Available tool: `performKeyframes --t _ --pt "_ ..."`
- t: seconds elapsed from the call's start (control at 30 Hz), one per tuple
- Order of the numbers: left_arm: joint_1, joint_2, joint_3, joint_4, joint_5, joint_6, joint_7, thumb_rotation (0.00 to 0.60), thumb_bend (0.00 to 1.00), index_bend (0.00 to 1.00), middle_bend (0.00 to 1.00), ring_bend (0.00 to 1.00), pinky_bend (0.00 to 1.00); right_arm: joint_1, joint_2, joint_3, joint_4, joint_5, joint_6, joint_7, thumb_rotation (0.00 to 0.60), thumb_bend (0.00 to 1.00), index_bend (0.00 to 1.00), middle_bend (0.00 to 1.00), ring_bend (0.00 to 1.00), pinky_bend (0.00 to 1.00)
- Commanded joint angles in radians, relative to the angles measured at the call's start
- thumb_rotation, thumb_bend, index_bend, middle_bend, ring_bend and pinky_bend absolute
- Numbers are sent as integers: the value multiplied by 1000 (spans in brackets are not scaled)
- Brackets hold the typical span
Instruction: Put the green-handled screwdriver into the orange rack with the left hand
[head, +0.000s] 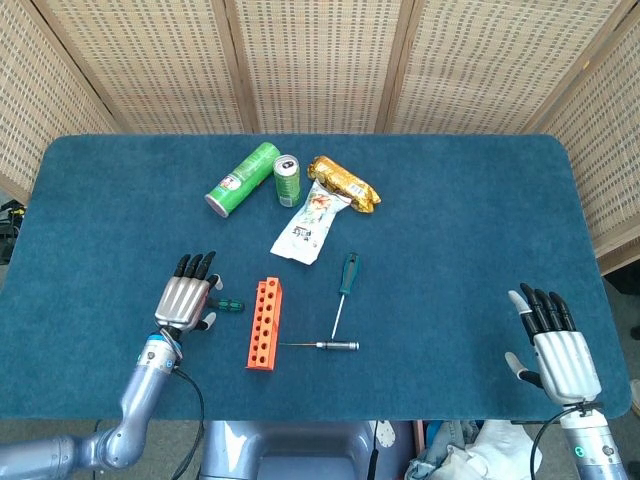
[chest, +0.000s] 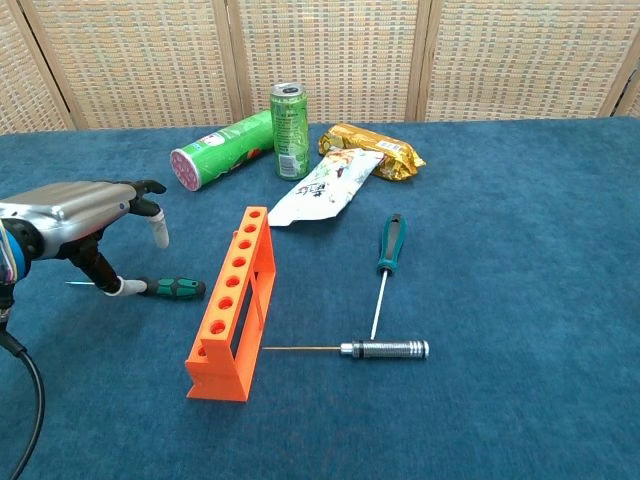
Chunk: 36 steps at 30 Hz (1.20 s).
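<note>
Left hand (chest: 85, 215) spread over, not yet gripping, light stiff green-handled screwdriver (chest: 170, 288) lying under fingertips beside orange rack (chest: 233, 302); slim, roll-prone, best pinched at ribbed handle; right hand (head: 553, 345) idle, fingers apart.

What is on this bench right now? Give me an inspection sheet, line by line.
Surface: blue table.
Job's things: green-handled screwdriver lying flat, left of the orange rack.
Clutter: two more screwdrivers, lying chip tube, green can, two snack bags.
Hands: left hand over the screwdriver's shaft, a fingertip at the handle's end; right hand open, idle.
Cables: one below the left arm.
Surroundings: wicker screens.
</note>
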Motion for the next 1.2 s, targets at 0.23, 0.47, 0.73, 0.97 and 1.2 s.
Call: performKeyframes --t 0.23,0.47,0.73,0.97,1.2 --pt "-46 -65 8 68 -75 -3 28 600 270 390 0 0 0 0 2 1 1 0 1 7 600 239 0 0 0 0" --pt "-68 -96 12 109 -96 -5 29 600 276 403 0 0 0 0 2 1 2 1 -1 11 600 236 0 0 0 0" --pt "-86 -122 17 142 -113 7 30 600 294 428 0 0 0 0 5 2 3 1 1 20 600 238 0 0 0 0" --pt "-100 -139 20 175 -133 3 26 600 309 445 0 0 0 0 4 2 3 0 2 20 600 239 0 0 0 0" --pt "-108 -159 27 200 -127 8 9 600 368 522 0 0 0 0 4 2 4 -1 2 22 600 238 0 0 0 0"
